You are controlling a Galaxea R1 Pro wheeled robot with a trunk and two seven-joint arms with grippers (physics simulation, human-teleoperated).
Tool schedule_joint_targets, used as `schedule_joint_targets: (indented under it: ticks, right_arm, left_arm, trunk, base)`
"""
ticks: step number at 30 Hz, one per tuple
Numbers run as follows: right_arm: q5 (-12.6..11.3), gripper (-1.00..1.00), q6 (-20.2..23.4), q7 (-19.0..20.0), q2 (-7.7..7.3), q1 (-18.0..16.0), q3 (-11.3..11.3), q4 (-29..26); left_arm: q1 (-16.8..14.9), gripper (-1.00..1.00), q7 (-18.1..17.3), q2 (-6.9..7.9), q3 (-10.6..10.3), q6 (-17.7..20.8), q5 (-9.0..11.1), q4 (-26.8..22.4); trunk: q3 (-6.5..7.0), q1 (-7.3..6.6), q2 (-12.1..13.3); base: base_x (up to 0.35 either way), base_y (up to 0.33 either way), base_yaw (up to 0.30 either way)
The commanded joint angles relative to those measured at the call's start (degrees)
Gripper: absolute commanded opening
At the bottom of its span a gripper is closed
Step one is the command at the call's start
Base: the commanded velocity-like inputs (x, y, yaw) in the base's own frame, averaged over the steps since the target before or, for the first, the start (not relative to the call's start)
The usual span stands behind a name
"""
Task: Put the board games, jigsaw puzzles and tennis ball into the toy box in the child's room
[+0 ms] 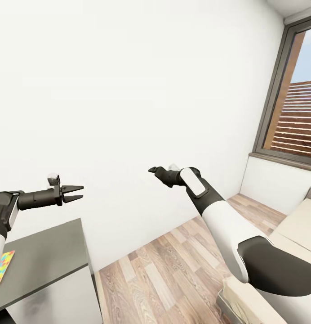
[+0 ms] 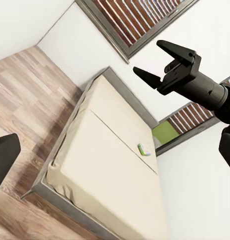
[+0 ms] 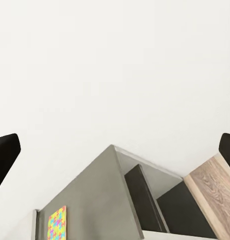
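- Left gripper (image 1: 77, 192) open, empty; right gripper (image 1: 152, 170): can't tell
- Jigsaw puzzle (image 1: 4, 266) on dark cabinet (image 1: 43, 258), eight o'clock; small box (image 2: 143, 149) on bed (image 2: 102, 165)
- Risk: arms outstretched could strike the wall when turning

Both arms are raised ahead of the trunk in the head view; the left gripper (image 1: 77, 192) points toward the robot's right on a level dark forearm, jaws parted and empty; the right arm, white at the upper part and black at the elbow, reaches forward, its right gripper (image 1: 153, 170) angled toward the robot's left; its fingers (image 2: 177, 50) stand apart, holding nothing.
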Motion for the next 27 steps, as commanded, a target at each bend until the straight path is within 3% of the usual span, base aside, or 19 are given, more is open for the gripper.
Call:
schedule_joint_targets:
  ticks: [1, 16, 27]
  right_arm:
    - [-0.60, 1.00, 0.02, -0.57, 0.00, -0.02, 0.07, -0.07]
    - [-0.61, 1.00, 0.02, -0.50, 0.00, -0.02, 0.02, 0.02]
    - [-0.61, 1.00, 0.02, -0.49, 0.00, -0.02, -0.06, 0.02]
  left_arm:
    - [-0.02, 1.00, -0.49, -0.03, 0.16, 0.60, -0.60, -0.04]
    - [-0.02, 1.00, -0.49, -0.03, 0.16, 0.60, -0.60, -0.04]
    - [-0.02, 1.00, -0.49, -0.03, 0.16, 0.60, -0.60, -0.04]
  trunk:
    - [-0.03, 0.02, -0.05]
    - [-1.17, 0.02, -0.05]
    - [-2.14, 0.02, -0.05]
  base:
    - [0.000, 0.000, -0.024]
    - [0.000, 0.000, -0.012]
    - [0.000, 0.000, -0.102]
